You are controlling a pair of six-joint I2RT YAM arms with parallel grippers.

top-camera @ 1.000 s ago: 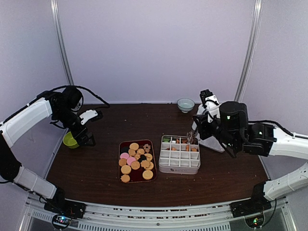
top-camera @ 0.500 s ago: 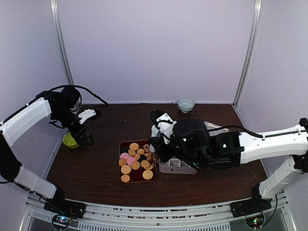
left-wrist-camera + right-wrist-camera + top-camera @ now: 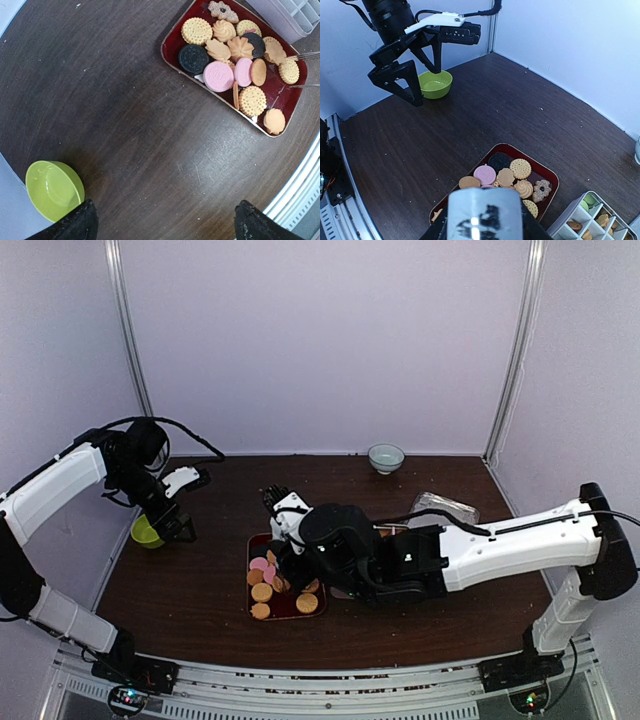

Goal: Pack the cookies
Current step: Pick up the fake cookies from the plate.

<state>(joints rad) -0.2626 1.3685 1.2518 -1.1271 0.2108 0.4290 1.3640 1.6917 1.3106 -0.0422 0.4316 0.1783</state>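
While right pincer point(image 3: 284, 562) hangs above cookies point(image 3: 218, 76), its state unclear; left pincer point(image 3: 165, 227) apart.

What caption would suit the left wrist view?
Open left gripper hovers above a dark brown table, lime-green bowl near one finger, red tray of assorted cookies beyond.

I am watching the tray point(image 3: 546, 176) sitting mid-tabletop point(image 3: 200, 590), with the cookies point(image 3: 218, 76) lying in it, several of them overlapping. The divided box point(image 3: 580, 215) is sitting just right of the tray, holding a few pieces in some compartments. My right arm point(image 3: 500, 545) is reaching across above both. The left bowl point(image 3: 146, 533) is resting at the left edge, with my left gripper point(image 3: 192, 508) hanging just beside it. The far bowl point(image 3: 386, 457) is standing by the back wall, and a clear plastic lid is lying towards the back right.
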